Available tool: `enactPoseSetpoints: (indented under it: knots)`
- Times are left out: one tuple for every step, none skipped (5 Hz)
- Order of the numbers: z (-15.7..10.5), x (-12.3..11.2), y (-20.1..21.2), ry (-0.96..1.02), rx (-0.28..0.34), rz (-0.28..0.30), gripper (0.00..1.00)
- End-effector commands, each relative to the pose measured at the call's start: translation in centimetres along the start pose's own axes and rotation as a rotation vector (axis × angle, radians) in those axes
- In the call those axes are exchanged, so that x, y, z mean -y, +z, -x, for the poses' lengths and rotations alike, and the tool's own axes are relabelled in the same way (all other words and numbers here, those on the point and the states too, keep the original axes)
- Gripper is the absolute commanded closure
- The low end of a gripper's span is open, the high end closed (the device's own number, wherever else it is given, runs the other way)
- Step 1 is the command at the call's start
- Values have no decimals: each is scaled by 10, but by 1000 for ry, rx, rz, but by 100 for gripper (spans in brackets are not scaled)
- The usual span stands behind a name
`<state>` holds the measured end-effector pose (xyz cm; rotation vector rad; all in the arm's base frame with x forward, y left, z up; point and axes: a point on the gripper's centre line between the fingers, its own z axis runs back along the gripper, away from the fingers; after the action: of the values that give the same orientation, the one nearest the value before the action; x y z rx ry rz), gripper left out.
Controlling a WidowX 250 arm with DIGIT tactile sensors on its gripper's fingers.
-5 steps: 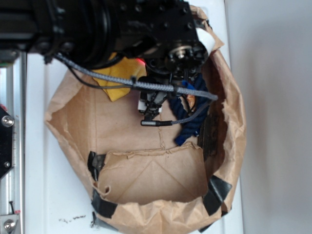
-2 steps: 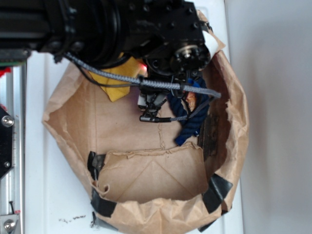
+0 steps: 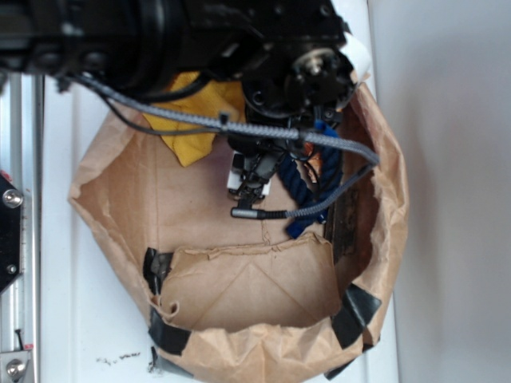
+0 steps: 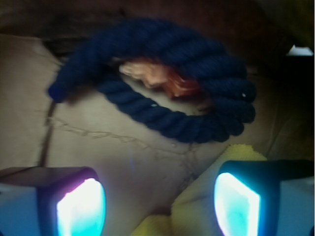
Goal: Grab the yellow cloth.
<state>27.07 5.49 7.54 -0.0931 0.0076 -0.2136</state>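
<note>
The yellow cloth (image 3: 192,120) lies crumpled at the back of the brown paper bag (image 3: 120,199), mostly under my black arm. In the wrist view a folded corner of the yellow cloth (image 4: 199,211) reaches between my fingers, close to the right pad (image 4: 235,202). My gripper (image 4: 158,204) is open, its glowing pads wide apart and nothing pinched between them. In the exterior view the gripper (image 3: 251,182) hangs inside the bag, between the cloth and the navy rope (image 3: 307,179).
The navy blue rope (image 4: 177,123) curls in a loop just ahead of the fingers, with an orange-brown object (image 4: 157,78) inside it. The bag's crumpled walls (image 3: 383,199) ring the space, taped with black tape (image 3: 355,315). A grey braided cable (image 3: 319,203) droops below the wrist.
The arm has shifted a little, uncovering more of the yellow cloth. The grey cable now hangs lower. The gripper stays inside the bag, near the same spot.
</note>
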Motion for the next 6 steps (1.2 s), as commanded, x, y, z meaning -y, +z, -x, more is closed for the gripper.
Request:
enactPoseSetpoints:
  knots:
    - [-12, -5, 15, -4, -22, -105, 0]
    - [-18, 1, -3, -7, -62, -154, 0]
    - [-20, 4, -14, -19, -97, -175, 0]
    - [-19, 7, -20, -37, -133, -176, 0]
    - [-16, 8, -15, -57, -117, -144, 0]
    - [-16, 8, -15, -57, -117, -144, 0]
